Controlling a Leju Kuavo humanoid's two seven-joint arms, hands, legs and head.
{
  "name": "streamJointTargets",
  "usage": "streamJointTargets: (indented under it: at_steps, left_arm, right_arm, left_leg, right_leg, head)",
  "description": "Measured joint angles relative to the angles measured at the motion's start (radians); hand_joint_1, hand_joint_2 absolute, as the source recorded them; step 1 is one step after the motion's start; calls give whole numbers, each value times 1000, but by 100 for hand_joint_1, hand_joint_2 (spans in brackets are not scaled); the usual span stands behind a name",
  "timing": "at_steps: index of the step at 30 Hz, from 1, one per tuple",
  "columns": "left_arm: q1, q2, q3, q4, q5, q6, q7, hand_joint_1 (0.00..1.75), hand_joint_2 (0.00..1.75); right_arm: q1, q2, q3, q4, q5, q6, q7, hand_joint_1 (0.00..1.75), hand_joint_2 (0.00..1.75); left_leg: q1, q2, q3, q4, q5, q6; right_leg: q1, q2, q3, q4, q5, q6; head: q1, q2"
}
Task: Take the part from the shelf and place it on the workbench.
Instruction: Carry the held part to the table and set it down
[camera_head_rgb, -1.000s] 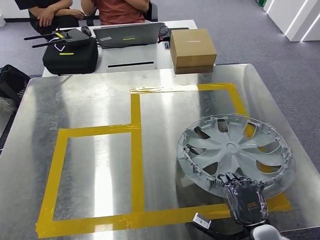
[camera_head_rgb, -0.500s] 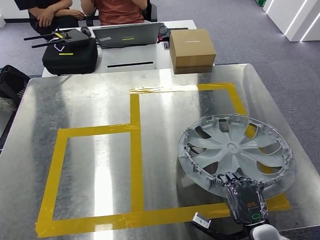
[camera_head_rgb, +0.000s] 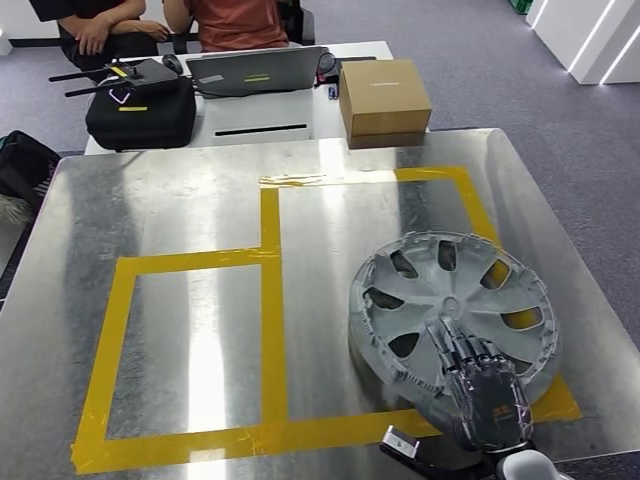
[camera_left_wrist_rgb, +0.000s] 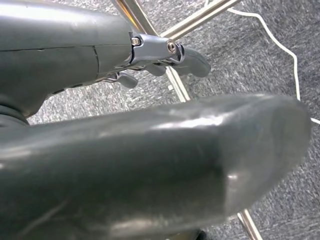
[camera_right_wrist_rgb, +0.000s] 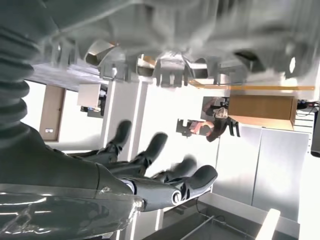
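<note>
The part is a silver hubcap (camera_head_rgb: 453, 300) lying on the metal workbench (camera_head_rgb: 189, 190), over the near right corner of the right-hand rectangle of yellow tape (camera_head_rgb: 272, 300). My right hand (camera_head_rgb: 487, 400) comes in over the bench's near edge, its fingers (camera_head_rgb: 453, 345) stretched out above the hubcap's near side. The right wrist view shows the hubcap (camera_right_wrist_rgb: 170, 30) blurred, with a gap between it and the spread fingers (camera_right_wrist_rgb: 158, 145) of my right hand (camera_right_wrist_rgb: 113, 185), which hold nothing. My left hand (camera_left_wrist_rgb: 113, 165) hangs over grey carpet with its fingers (camera_left_wrist_rgb: 181, 52) straight and nothing in them.
Behind the bench stands a white table with a laptop (camera_head_rgb: 256, 70), a black case (camera_head_rgb: 140, 110) and a cardboard box (camera_head_rgb: 385, 95). Two people (camera_head_rgb: 234, 20) sit at it. A black bag (camera_head_rgb: 23, 165) lies left of the bench. The left taped rectangle is bare.
The hubcap has shifted a little left and nearer, and its tilt has changed. My right hand has reached further over it, fingers now stretched out instead of curled at the rim.
</note>
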Motion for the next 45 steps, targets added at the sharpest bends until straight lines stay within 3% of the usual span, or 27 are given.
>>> streamJointTargets:
  at_steps: [23,29,31,33,34,35,36,38,40,43,45]
  left_arm:
    - [0,0,-23,0,-11,24,21,0,0]
    - [0,4,-25,0,-2,26,27,0,0]
    - [-1,3,-25,0,3,27,27,0,0]
    - [-3,3,-25,0,5,28,28,0,0]
    - [-4,4,-25,0,6,29,28,0,0]
    - [-4,4,-25,0,8,29,29,0,0]
    - [-5,5,-25,0,9,30,29,0,0]
    - [-6,4,-25,0,11,30,30,0,0]
    - [-7,5,-25,0,12,31,30,0,0]
    - [-8,9,-25,0,15,34,31,0,0]
    - [-6,10,-25,0,16,35,31,0,0]
  right_arm:
    - [0,13,17,25,0,-27,0,0,0]
    - [-1,18,19,29,0,-32,0,0,0]
    - [-2,19,19,31,1,-33,0,0,0]
    - [-2,20,21,34,1,-34,0,0,0]
    - [-1,20,22,36,1,-34,0,0,0]
    - [-1,21,24,39,1,-35,0,0,0]
    - [-1,22,25,40,1,-35,0,0,0]
    - [-3,23,26,43,1,-36,0,0,0]
    - [-6,25,27,44,1,-37,0,0,0]
    - [-9,28,30,47,1,-40,0,0,0]
    - [-10,29,32,49,1,-40,0,0,0]
  left_leg:
    - [0,0,1,0,0,0]
    - [-5,1,5,-11,10,26]
    - [-1,3,9,-28,21,34]
    - [-4,4,6,-30,25,36]
    - [-6,4,4,-30,26,36]
    - [-7,4,2,-29,29,34]
    - [-7,4,-1,-29,32,31]
    - [-5,3,-6,-25,38,22]
    - [-6,2,-12,-20,45,9]
    - [-8,-1,-19,-15,59,-10]
    - [-6,0,-34,4,33,-20]
  right_leg:
    - [0,0,1,0,0,0]
    - [-8,0,11,-2,2,22]
    - [-6,1,-21,70,-50,19]
    - [-3,1,-80,207,-121,16]
    - [-2,1,-102,261,-141,15]
    - [-2,1,-107,282,-141,15]
    - [-2,1,-92,262,-121,14]
    - [-3,1,-15,127,-64,15]
    - [-2,6,40,30,-30,9]
    - [1,14,25,27,-21,-16]
    - [1,12,9,29,-7,-35]
  head:
    - [0,0]
    - [0,0]
    - [3,0]
    - [5,0]
    - [5,0]
    - [5,0]
    - [5,0]
    - [6,0]
    - [5,0]
    - [3,0]
    - [2,0]
